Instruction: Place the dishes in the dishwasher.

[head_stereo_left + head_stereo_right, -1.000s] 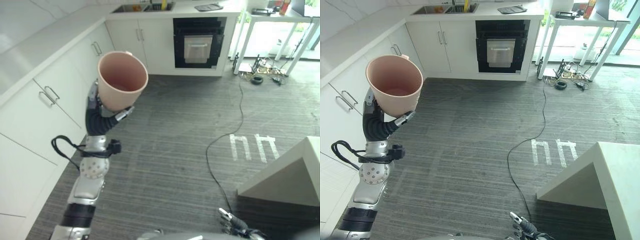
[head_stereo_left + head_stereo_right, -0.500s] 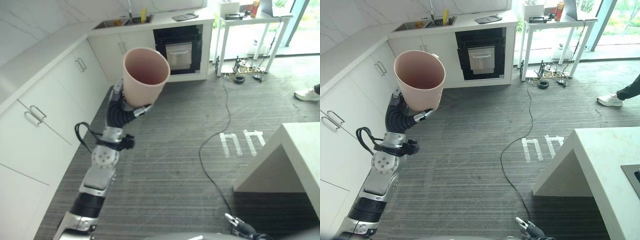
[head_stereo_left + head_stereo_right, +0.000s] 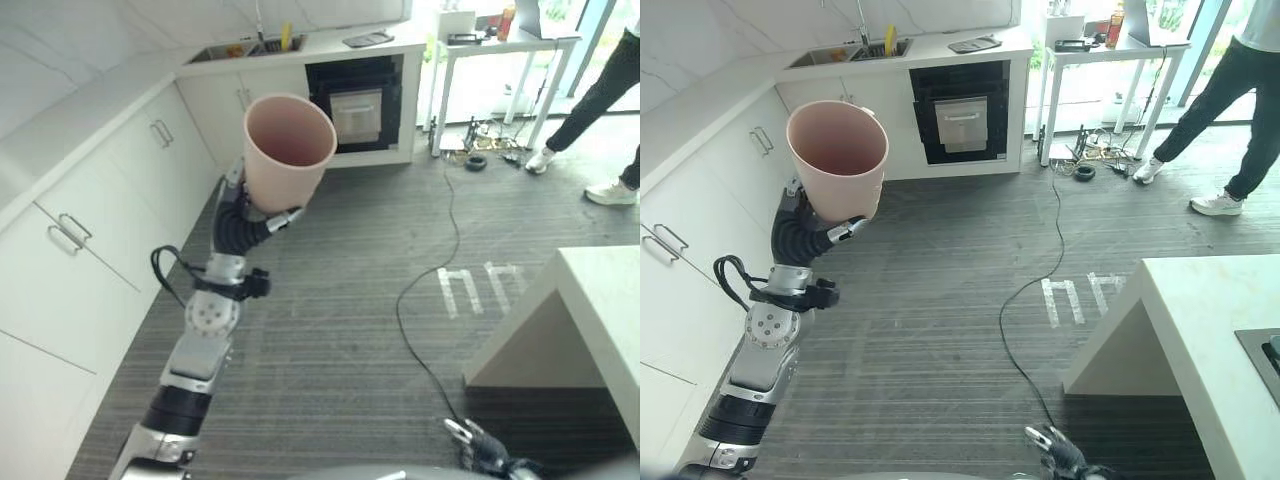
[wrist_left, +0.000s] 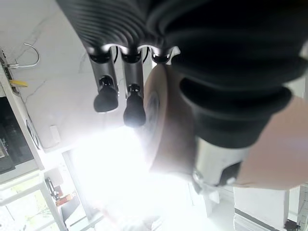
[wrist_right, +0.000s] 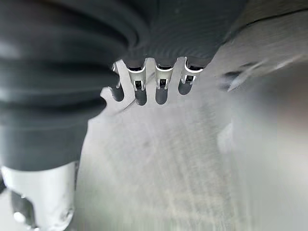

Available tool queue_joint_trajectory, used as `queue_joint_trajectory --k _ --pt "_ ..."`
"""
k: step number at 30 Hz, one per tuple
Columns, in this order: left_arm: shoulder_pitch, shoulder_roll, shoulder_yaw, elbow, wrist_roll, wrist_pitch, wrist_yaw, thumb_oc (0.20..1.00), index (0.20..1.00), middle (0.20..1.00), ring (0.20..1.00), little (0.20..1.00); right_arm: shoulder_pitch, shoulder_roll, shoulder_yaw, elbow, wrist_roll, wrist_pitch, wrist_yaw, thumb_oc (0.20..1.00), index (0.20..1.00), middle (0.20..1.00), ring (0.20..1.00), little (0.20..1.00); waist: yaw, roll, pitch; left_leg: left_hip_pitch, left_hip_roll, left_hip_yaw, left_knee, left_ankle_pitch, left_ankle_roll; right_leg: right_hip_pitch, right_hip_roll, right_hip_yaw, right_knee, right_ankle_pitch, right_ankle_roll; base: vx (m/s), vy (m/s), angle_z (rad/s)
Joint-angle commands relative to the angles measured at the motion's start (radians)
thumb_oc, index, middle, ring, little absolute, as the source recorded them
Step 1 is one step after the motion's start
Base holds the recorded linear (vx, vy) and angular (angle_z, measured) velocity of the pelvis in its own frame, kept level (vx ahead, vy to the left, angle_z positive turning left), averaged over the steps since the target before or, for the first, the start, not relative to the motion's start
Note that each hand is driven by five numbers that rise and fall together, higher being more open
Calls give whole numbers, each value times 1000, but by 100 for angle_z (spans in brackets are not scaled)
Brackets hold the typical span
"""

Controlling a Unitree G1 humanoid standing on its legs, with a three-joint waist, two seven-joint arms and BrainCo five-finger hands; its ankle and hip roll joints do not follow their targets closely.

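One dish in play: a pink cup, held up at chest height by the left robot hand, whose fingers and thumb curl around the cup's base, mouth tilted up and away. Left of that robot hand runs a row of white cabinets under a counter; beyond it, further along the counter, sits a sink and a black built-in appliance with its door closed (oven or dishwasher, cannot tell). Right of the cup a person walks across the far floor. A white island table stands well right of the left robot hand. Low in the eye views the right robot hand hangs empty with relaxed, straight fingers. Judged progress: early, with the cup picked up and in carry; no open rack visible, so loading is all left.
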Motion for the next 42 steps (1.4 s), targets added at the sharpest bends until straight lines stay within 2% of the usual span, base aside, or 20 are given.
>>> queue_joint_trajectory --k 1,3,4,5,7,8,10,12,14,18,19,24,27,31,32,33,35,36,39,42 --pt "-13 35 44 12 -19 -53 42 200 200 200 200 200 -54 56 18 -26 9 -49 -3 1000 1000 1000 1000 1000 -26 -80 -7 15 -80 14 53 -96 16 44 16 180 -59 -18 24 3 -159 0" --pt "5 29 45 32 -13 -84 56 200 200 200 200 200 -64 45 28 -79 -1 -41 2 1000 1000 1000 1000 1000 -23 -99 6 -36 -67 25 190 -132 16 34 7 192 -45 -17 13 -3 -166 6" --pt "5 29 45 32 -13 -84 56 200 200 200 200 200 -64 45 28 -79 -1 -41 2 1000 1000 1000 1000 1000 -23 -99 6 -36 -67 25 190 -132 16 34 7 192 -45 -17 13 -26 -285 18" --pt "23 29 54 48 -17 -119 58 200 200 200 200 200 -72 26 37 -128 0 -40 13 1000 1000 1000 1000 1000 -7 -125 36 -169 -30 18 458 -115 11 29 5 200 -28 -14 -14 42 -305 3" --pt "38 23 67 74 -19 -150 36 200 200 200 200 200 -78 11 37 -140 11 -49 35 1000 1000 1000 1000 1000 11 -123 73 -292 5 -27 621 -62 -15 48 32 218 -13 -34 -37 106 -269 -7" --pt "41 21 72 79 -18 -155 29 200 200 200 200 200 -78 10 34 -140 10 -49 41 1000 1000 1000 1000 1000 14 -120 79 -307 9 -23 602 -33 -23 54 39 216 -13 -41 -40 169 -37 -19" --pt "57 15 80 83 -15 -163 27 200 200 200 200 200 -79 10 34 -155 -5 -40 43 1000 1000 1000 1000 1000 20 -99 83 -300 8 1 380 70 -52 77 49 198 -14 -65 -37 261 124 -27" --pt "62 12 80 81 -16 -162 31 200 200 200 200 200 -77 9 39 -173 -6 -24 32 1000 1000 1000 1000 1000 22 -89 80 -298 15 5 240 136 -66 87 50 191 -19 -69 -35 269 200 -23" --pt "72 0 77 88 -16 -175 33 200 200 200 200 200 -63 0 49 -186 1 -12 17 1000 1000 1000 1000 1000 20 -77 75 -298 63 10 55 237 -107 101 36 173 -10 -86 -28 453 383 -27" --pt "74 -1 76 111 -15 -192 37 200 200 200 200 200 -54 -7 51 -178 -3 -7 16 1000 1000 1000 1000 1000 6 -76 61 -261 78 76 42 187 -101 109 -1 142 39 -130 -11 357 352 -11" --pt "71 3 73 114 -15 -185 37 200 200 200 200 200 -48 -4 44 -167 14 -1 12 1000 1000 1000 1000 1000 7 -80 55 -252 58 79 57 136 -81 126 -16 146 67 -155 -4 467 459 -5" --pt "37 8 63 119 -2 -166 -2 200 200 200 200 200 -21 35 20 -182 26 4 -24 1000 1000 1000 1000 1000 16 -96 23 -225 -44 58 54 56 -5 157 -56 156 113 -179 33 393 467 -3" --pt "-17 21 36 135 -1 -151 -7 200 200 200 200 200 -11 65 -1 -207 59 7 -59 1000 1000 1000 1000 1000 6 -109 11 -174 -143 28 7 5 79 84 -93 165 318 -71 102 258 508 59" --pt "-36 32 16 128 4 -134 -27 200 200 200 200 200 -1 91 -6 -247 65 -11 -76 1000 1000 1000 1000 1000 7 -115 12 -145 -198 36 -1 -41 135 -31 -134 149 631 75 174 130 351 75" --pt "-31 35 5 109 10 -123 -23 200 200 200 200 200 -14 90 -1 -272 78 -16 -78 1000 1000 1000 1000 1000 -10 -111 27 -115 -206 23 -1 -65 145 -132 -79 163 657 50 163 81 189 38" --pt "-32 34 0 104 17 -127 -20 200 200 200 200 200 -17 79 -1 -308 80 0 -79 1000 1000 1000 1000 1000 -30 -94 44 -98 -185 11 -1 -53 138 -196 -47 141 586 21 123 87 143 31" --pt "-32 34 0 100 18 -128 -25 200 200 200 200 200 -18 70 -6 -320 81 4 -70 1000 1000 1000 1000 1000 -38 -86 56 -74 -175 -6 -1 -61 129 -234 -67 130 524 21 113 146 -32 23" --pt "-33 37 -5 92 12 -123 -44 200 200 200 200 200 -14 57 -17 -327 109 9 -60 1000 1000 1000 1000 1000 -58 -95 79 -33 -175 -43 -1 -91 119 -286 -104 159 307 110 123 245 -108 31" --pt "-24 36 -18 84 20 -127 -60 200 200 200 200 200 -17 66 -27 -313 118 2 -54 1000 1000 1000 1000 1000 -65 -106 83 -4 -180 -51 -1 -126 117 -308 -137 181 170 200 147 301 -142 36" --pt "-7 38 -30 78 18 -129 -76 200 200 200 200 200 -14 79 -32 -294 121 -7 -52 1000 1000 1000 1000 1000 -62 -115 77 41 -177 -23 -1 -171 111 -295 -175 148 73 253 168 377 -172 19"
